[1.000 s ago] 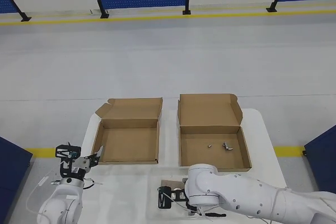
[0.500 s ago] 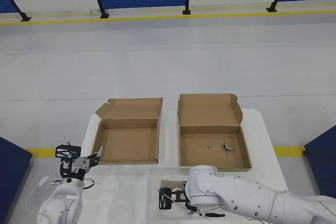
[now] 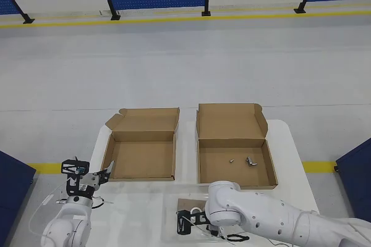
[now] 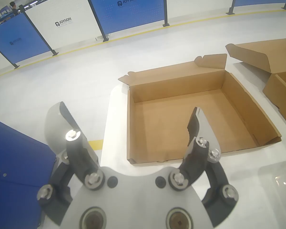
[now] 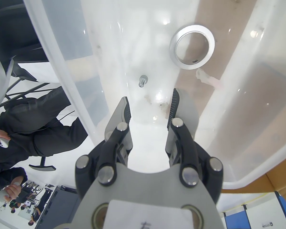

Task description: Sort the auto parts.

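While the right gripper (image 5: 149,97) hangs inside the clear bin (image 5: 69,84), its two fingers (image 5: 125,113) stand spread with nothing between them; a small bolt (image 5: 142,81) lies on the bin's floor just ahead of the fingertips, roughly in line with the gap and touching neither finger; a metal ring (image 5: 186,63) lies flat farther ahead, off to the side of one finger and apart from the bolt; a brown sheet (image 5: 206,5) shows through the bin's floor under the ring, on that same finger's side.

Beyond the bin, on the white table (image 3: 187,160), the right cardboard box (image 3: 235,148) lies open with its lid folded back, well ahead of these fingers; two small metal parts (image 3: 251,162) rest on its floor, near each other but apart.

The left gripper (image 4: 128,110) hovers over the table's left edge, its fingers spread wide and holding nothing; the left cardboard box (image 4: 193,120) lies open just ahead of its fingertips, lid flap raised at the far wall, floor bare; one finger reaches in front of the box's near wall while the other stands out over the table's edge; the two boxes sit side by side with a strip of table between them.
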You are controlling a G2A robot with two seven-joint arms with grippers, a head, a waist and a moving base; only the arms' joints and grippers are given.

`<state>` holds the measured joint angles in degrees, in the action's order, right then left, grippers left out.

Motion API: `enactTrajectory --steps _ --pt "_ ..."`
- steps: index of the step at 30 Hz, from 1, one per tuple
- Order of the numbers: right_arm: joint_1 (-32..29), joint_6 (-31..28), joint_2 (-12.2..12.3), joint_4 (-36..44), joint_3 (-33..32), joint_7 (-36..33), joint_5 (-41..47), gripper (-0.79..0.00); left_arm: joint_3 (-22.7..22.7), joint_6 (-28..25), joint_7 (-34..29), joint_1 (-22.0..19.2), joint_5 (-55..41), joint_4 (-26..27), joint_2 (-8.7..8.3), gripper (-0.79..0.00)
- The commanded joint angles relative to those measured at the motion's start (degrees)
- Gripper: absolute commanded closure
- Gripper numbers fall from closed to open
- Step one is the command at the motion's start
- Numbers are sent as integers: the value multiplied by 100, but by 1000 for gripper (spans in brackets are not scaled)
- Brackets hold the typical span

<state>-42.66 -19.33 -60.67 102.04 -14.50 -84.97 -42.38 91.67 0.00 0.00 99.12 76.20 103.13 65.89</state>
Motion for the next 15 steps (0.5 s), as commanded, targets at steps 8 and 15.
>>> enactTrajectory --steps 8,15 --pt "-40 -54 -109 -333 93 62 123 -372 0 0 0 0 0 0 0 -785" --pt "-30 -80 -210 -508 158 81 134 -372 0 0 0 0 0 0 0 -785"
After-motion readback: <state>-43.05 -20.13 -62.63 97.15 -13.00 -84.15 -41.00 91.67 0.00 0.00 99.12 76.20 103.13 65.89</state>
